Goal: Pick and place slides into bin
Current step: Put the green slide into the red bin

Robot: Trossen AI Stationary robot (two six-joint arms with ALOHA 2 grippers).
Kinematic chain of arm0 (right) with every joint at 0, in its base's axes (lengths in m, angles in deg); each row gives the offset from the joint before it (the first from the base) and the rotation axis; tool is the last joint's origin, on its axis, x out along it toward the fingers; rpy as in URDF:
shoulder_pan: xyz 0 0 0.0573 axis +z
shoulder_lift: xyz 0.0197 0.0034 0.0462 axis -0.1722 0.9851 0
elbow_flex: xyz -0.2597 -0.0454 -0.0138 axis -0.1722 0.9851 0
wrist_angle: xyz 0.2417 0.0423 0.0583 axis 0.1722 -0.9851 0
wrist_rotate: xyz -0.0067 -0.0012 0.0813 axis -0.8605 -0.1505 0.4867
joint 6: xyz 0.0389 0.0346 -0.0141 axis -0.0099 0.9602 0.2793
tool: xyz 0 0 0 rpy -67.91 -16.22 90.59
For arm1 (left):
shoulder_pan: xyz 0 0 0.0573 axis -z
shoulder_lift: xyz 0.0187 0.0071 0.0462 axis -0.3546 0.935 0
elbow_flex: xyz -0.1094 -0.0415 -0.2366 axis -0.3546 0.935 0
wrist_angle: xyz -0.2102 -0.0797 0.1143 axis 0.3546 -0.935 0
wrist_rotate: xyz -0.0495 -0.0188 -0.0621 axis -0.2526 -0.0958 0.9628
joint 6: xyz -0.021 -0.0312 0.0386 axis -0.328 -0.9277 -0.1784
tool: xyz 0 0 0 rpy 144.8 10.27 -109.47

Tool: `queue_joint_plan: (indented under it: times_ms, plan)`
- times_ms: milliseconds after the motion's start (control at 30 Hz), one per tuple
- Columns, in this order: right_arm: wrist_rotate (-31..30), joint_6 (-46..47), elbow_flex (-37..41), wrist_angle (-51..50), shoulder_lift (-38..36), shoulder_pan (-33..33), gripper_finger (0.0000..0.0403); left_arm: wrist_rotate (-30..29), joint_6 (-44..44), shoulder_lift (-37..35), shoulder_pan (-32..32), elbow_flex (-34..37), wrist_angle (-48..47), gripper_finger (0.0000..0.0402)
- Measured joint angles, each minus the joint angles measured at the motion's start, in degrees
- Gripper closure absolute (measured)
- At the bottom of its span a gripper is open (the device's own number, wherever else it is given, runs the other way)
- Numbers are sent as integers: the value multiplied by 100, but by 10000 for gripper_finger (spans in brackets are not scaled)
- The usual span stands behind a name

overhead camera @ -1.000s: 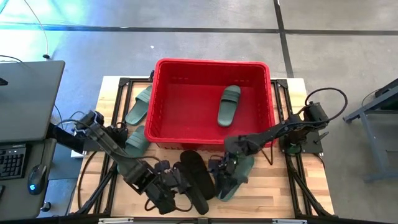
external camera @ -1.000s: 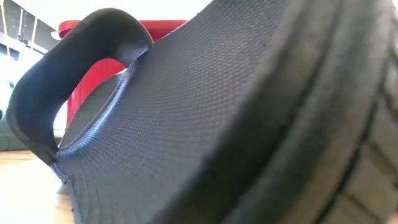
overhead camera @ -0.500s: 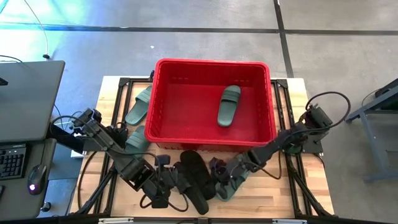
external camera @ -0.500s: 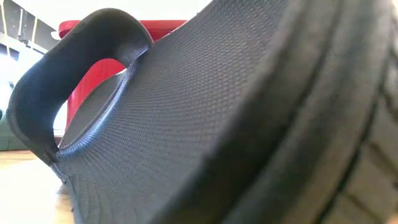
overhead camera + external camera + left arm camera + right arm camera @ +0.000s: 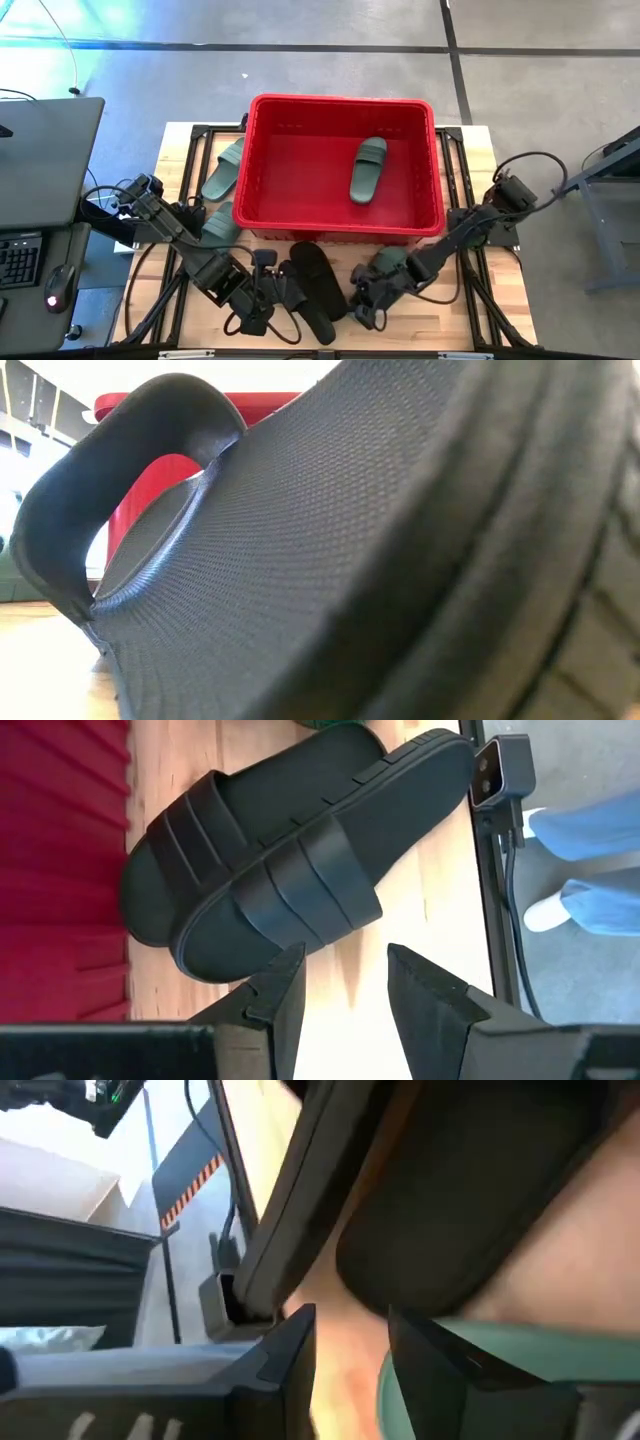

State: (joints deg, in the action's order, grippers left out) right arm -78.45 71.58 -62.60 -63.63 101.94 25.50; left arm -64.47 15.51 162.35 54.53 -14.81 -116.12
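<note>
One sage green slide [image 5: 367, 169] already in the red bin [image 5: 258, 168], flat on its floor toward the right wall. Five left on the wooden table [image 5: 490, 300], by the look of it. Two green ones along the left edge: one [image 5: 225, 168] beside the bin's left wall, another [image 5: 218, 224] by the bin's near left corner, partly under the left arm. A pair of black slides [image 5: 315, 288] at the front edge, one [image 5: 290, 870] lying partly over the other. Fourth green slide [image 5: 392, 262] just to their right, under the right arm.

Left gripper [image 5: 345, 985] raised beside the black pair, fingers parted and grasping nothing. Right gripper [image 5: 350, 1345] pressed close over the green slide, fingers spread with a gap between, holding nothing as far as can be told.

Slides rubbery, matte, fine-textured soles, one wide ribbed strap each. Bin smooth plastic, rolled rim, sloping walls.
</note>
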Motion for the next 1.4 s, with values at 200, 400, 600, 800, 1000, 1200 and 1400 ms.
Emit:
queue_joint_plan:
  times_ms: [200, 400, 600, 800, 1000, 1200, 1400]
  plan:
    - [402, 116, 0, -500, -2, 136, 310, -66, 33, 0, 0, 0, -2, 275]
    - [760, 233, 0, -245, -2, 136, 313, -95, 32, 0, 0, 1, -2, 275]
    - [992, 91, 0, 38, -2, 122, 325, -202, 31, 0, 0, 2, -2, 275]
    - [1133, -27, 0, 28, -2, 46, 327, -203, 31, 0, 0, 2, 0, 275]
    - [1022, -170, 0, -50, -2, 25, 327, -199, 31, 0, 0, 4, 0, 275]
    - [1650, 104, -52, -382, -2, -130, 328, -199, 29, 0, 0, 4, 1, 275]
    - [1308, -557, -1321, -3351, -2, -170, 340, -221, 33, 0, 0, 4, 0, 275]
